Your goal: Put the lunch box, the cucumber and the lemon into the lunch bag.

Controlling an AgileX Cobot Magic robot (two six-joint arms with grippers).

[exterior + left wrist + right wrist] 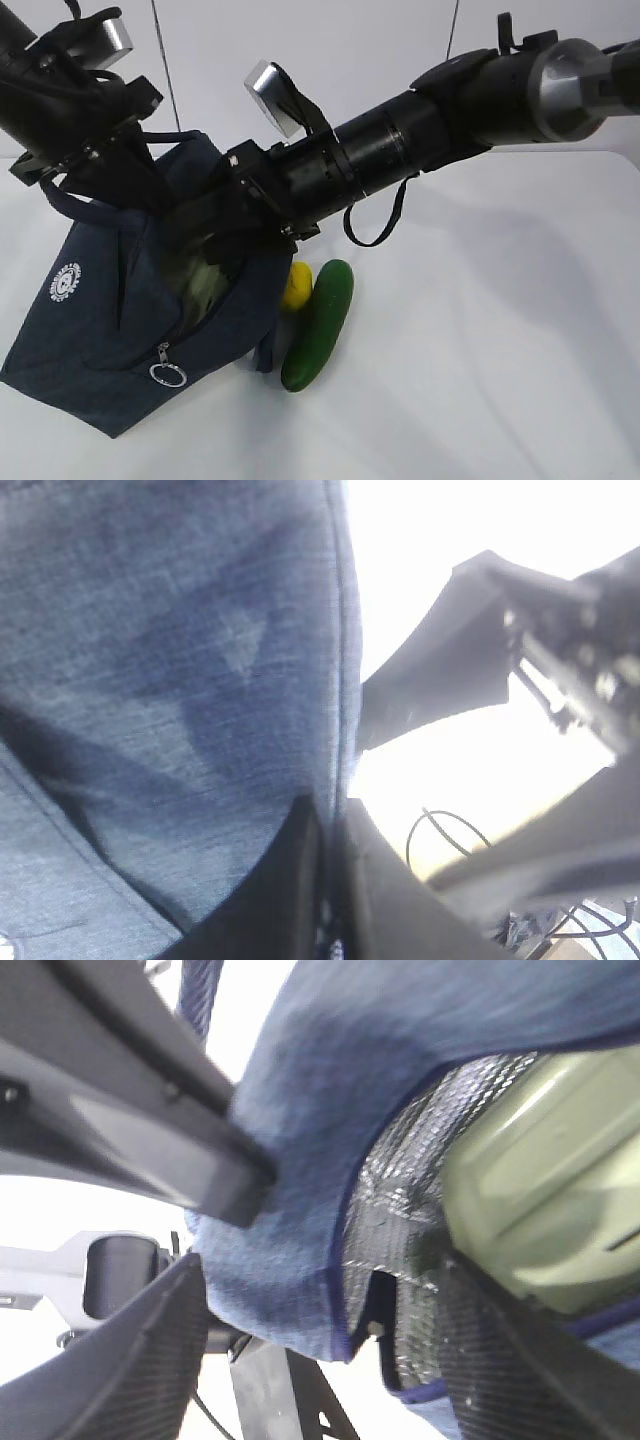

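Right wrist view: lunch box [540, 1190] sits inside lunch bag [330, 1130], right fingers [330, 1360] spread and empty, left fingers [325, 880] pinching the bag's edge; next, withdraw and grasp lemon [295, 285] or cucumber [318, 325].

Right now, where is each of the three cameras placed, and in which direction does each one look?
Exterior view: ahead of the table, looking down at a slant on the lunch bag, cucumber, lemon; both arms show.
Left wrist view: on the left arm, against the bag's fabric; left pincer shut on it.
Right wrist view: on the right arm, facing the bag's mouth, lunch box inside; right pincer open.
Shared: all show the bag.
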